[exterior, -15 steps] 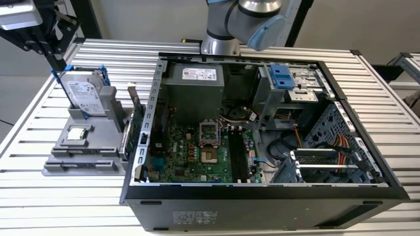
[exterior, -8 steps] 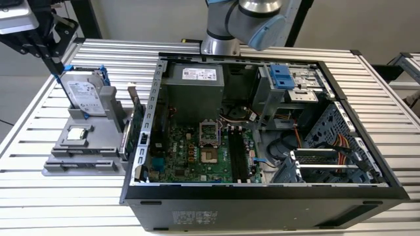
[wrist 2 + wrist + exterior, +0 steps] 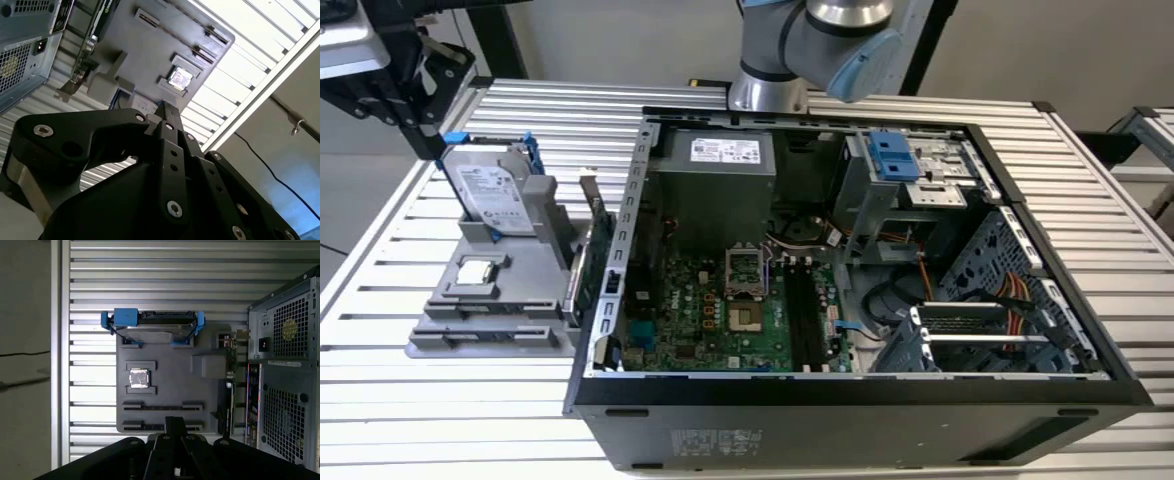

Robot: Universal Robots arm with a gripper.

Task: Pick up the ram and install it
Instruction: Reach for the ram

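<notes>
My gripper [image 3: 424,135] hangs high over the back left corner of the table in the exterior view. It is above the grey parts holder [image 3: 494,300] and touches nothing. In both wrist views its black fingers [image 3: 174,422] [image 3: 167,110] are pressed together into one bar, shut, with nothing visible between them. I cannot pick out the ram. The holder's two long slots [image 3: 160,408] look like dark strips. The motherboard's long memory slots [image 3: 803,310] lie dark inside the open computer case [image 3: 854,395].
On the holder stand a silver hard drive in a blue frame [image 3: 487,190] [image 3: 152,322], a square chip [image 3: 478,270] [image 3: 139,378] and a green card with a metal bracket [image 3: 594,260]. The case sits right beside the holder. The slatted table ends near the holder's left side.
</notes>
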